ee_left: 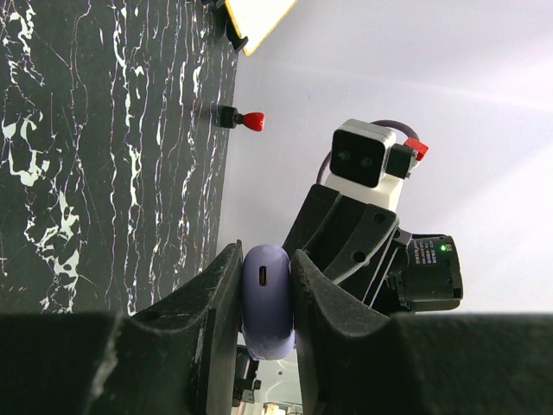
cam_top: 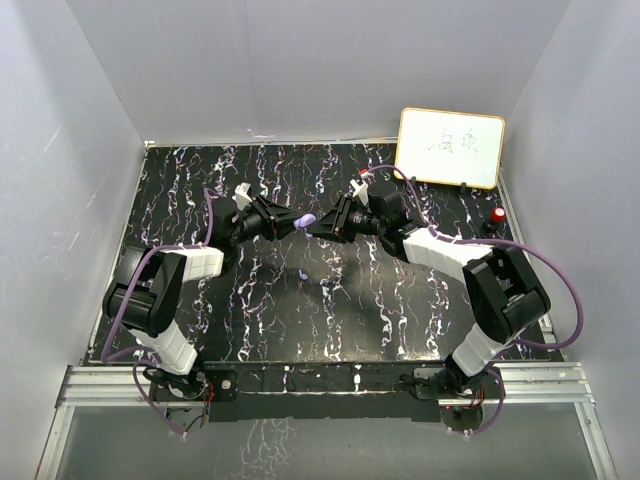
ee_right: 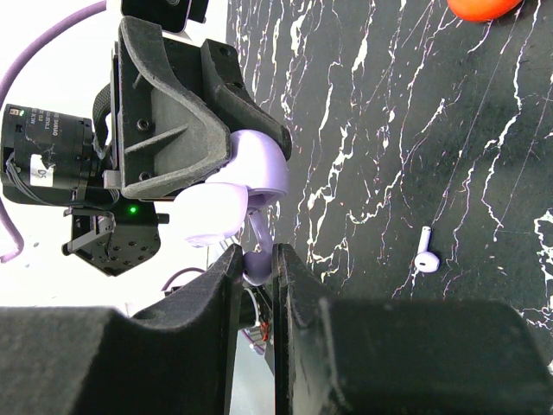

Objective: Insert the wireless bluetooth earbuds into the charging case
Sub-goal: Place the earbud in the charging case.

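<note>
left gripper (ee_left: 266,261) clamps case (ee_left: 267,313) | right gripper (ee_right: 257,252) pinches earbud (ee_right: 257,264) (just beside case)

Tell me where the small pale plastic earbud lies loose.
The loose earbud lies on the black marbled table, central in the top view, just below the round purple case in the left gripper.

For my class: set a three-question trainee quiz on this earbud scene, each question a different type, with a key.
1. Multiple choice: the left end effector grips A) a lilac rounded plastic charging case, B) a spoon, C) nothing.
2. True or false: a pale lilac plastic earbud lies loose on the black marbled table.
3. Fill in: a second lilac earbud is pinched by the ____ end effector.
Key: 1 A; 2 true; 3 right end effector.
</note>
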### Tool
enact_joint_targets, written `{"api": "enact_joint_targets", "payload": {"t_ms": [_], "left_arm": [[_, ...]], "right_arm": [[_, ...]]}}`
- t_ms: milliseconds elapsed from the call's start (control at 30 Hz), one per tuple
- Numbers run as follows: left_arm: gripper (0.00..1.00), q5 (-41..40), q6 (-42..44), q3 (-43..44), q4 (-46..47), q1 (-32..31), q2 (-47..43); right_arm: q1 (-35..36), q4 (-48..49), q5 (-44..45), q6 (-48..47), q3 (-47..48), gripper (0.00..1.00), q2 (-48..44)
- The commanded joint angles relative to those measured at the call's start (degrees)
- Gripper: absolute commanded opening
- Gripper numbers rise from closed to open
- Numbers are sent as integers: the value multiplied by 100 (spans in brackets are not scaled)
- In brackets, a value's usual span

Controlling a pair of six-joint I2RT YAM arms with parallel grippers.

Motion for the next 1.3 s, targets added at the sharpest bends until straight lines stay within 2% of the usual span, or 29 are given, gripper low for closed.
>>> {"api": "enact_joint_targets", "payload": {"t_ms": [0, 1267], "left_arm": [[0, 97, 46, 136, 48, -26, -189], [0, 47, 65, 244, -1, -150, -166]], "right_arm": [[-41, 446, 33, 25, 9, 13, -171], [-44, 525, 50, 135, -8, 12, -36]]}}
